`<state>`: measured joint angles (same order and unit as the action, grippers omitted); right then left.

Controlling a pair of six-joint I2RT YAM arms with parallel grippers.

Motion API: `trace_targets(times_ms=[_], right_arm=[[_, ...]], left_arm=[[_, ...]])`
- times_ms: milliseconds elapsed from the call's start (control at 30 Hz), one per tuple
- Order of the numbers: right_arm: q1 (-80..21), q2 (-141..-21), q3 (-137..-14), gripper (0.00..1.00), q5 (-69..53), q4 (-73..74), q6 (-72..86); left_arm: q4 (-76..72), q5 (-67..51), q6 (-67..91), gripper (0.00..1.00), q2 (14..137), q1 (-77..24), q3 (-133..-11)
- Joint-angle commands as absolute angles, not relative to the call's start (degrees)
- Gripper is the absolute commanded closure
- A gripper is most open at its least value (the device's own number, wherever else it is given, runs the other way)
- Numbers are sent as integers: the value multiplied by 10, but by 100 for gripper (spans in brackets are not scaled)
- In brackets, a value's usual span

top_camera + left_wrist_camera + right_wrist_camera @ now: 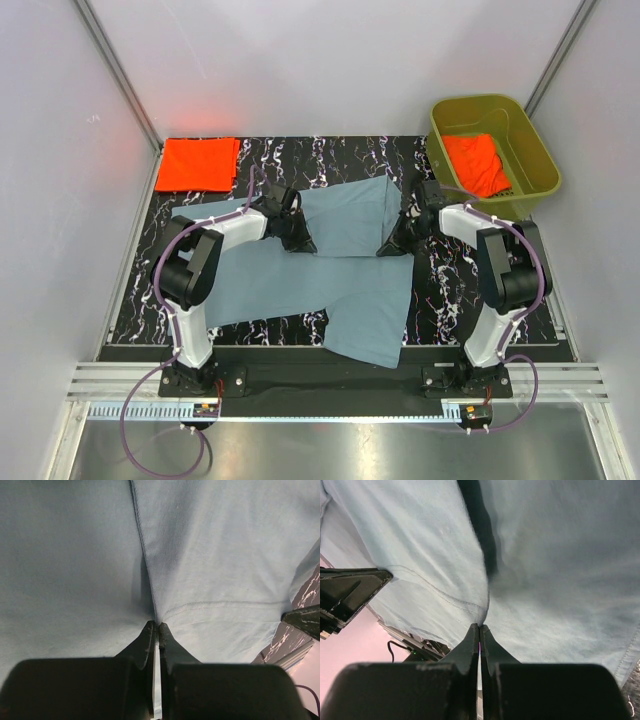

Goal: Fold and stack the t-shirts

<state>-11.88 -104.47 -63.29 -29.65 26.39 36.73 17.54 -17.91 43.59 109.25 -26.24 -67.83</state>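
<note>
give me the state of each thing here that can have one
left claw, shut on blue-grey t-shirt
right claw, shut on blue-grey t-shirt
blue-grey t-shirt, spread out, rumpled, not neatly folded
far-left orange t-shirt, folded flat
other orange t-shirt, crumpled in olive tub
olive tub, upright

The large blue-grey t-shirt (345, 285) is a plain dusty shade, paler in both wrist views, with hem stitching in the same tone. At ten o'clock in the top view, the folded orange-red t-shirt (197, 163) is bright and plain. At two o'clock the tub (541, 150) is olive-green, and the crumpled orange-red t-shirt (477, 163) inside it matches the folded one. The mat (300, 155) is black with white marble veining. The left arm (225, 228) and right arm (465, 215) are white and black, trailing purple cables (123, 425). The left gripper (158, 625) and right gripper (479, 626) are black. The walls (300, 60) are pale grey-white
</note>
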Motion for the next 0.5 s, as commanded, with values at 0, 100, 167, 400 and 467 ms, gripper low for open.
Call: trace_targets(times_ms=[0, 100, 167, 400, 467], right_arm=[[-117, -1021, -618, 100, -299, 265, 390], [-117, -1015, -607, 100, -291, 265, 401], [-117, -1018, -606, 100, -288, 265, 403], [-119, -970, -626, 82, -207, 357, 334], [-123, -941, -656, 65, -123, 389, 288]], left_arm=[[179, -187, 439, 100, 1070, -265, -687], [183, -182, 437, 100, 1067, -265, -688], [187, -176, 435, 98, 1062, -265, -688], [262, -150, 397, 72, 1032, -264, -699], [296, -129, 368, 52, 981, -253, -685]])
